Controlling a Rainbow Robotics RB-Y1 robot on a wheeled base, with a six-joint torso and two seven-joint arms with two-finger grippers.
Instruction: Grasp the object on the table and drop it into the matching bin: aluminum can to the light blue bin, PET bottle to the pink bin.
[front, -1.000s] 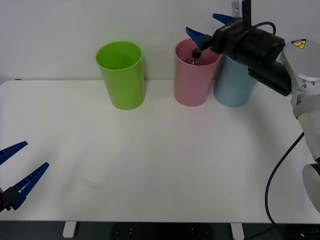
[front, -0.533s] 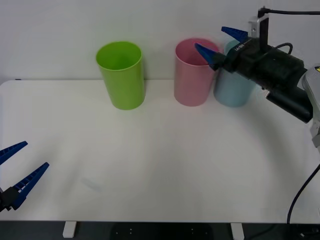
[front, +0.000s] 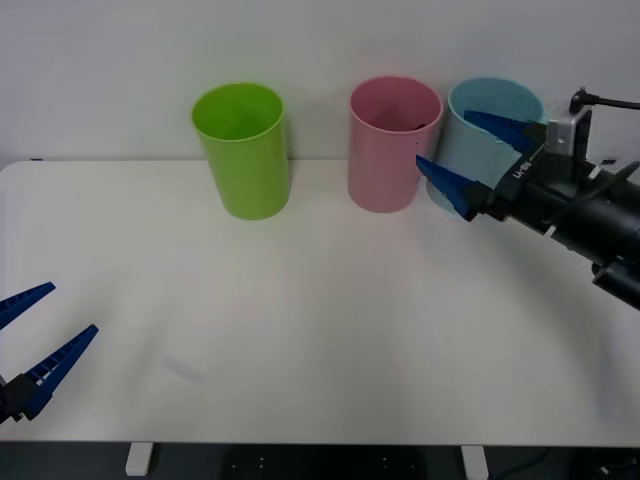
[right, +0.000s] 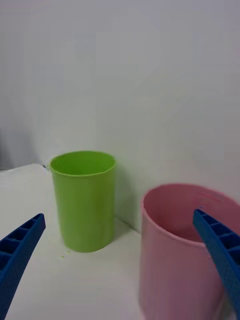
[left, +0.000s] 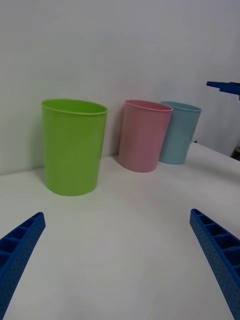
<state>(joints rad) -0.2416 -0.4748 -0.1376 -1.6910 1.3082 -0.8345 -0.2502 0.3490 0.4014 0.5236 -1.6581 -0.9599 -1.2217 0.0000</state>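
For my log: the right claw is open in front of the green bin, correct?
Not quite. The front view shows the right claw open in front of the light blue bin, beside the pink bin; the green bin stands farther left.

Right arm: reaches in from the right edge of the front view, black forearm and wrist angled toward the far middle (a cable runs off its top).
Right hand (front: 485, 155): held in the air, its two blue ribbed fingers (right: 220, 247) spread wide apart, nothing between them.
Left arm: parked low at the near left corner.
Left hand (front: 35, 335): fingers (left: 215, 252) likewise spread wide and empty, pointing forward.
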